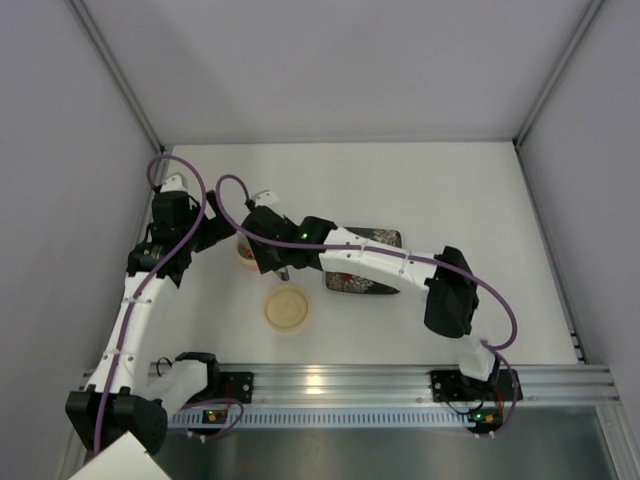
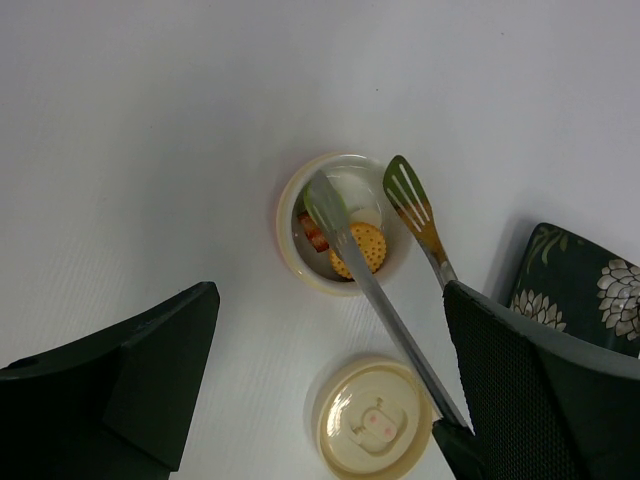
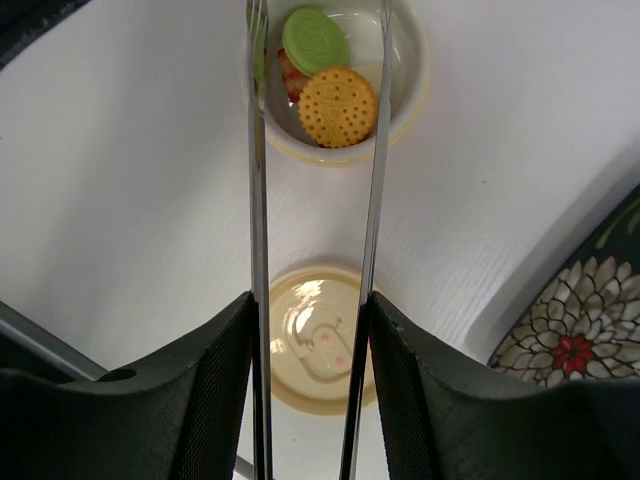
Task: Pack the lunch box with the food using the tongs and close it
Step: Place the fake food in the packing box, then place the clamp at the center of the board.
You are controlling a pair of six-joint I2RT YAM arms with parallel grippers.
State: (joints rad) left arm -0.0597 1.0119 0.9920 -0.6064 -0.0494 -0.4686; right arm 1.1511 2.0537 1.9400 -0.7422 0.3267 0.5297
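table [image 1: 450, 190]: carries everything | right gripper [image 3: 310, 335]: jaws clamped on the tongs [image 3: 258, 230], arms spread over the lunch box [image 3: 415, 90], likely letting a piece drop | left gripper [image 2: 330, 300]: jaws wide apart, empty, hovering nearby, probably for the lid [image 2: 372, 420] | lunch box: open, beside lid | food [image 3: 338, 106]: inside box

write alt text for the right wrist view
The right gripper holds the tongs, their arms over the lunch box at top, which contains a green round and an orange round. The cream lid lies on the table below it, a floral plate at lower right.
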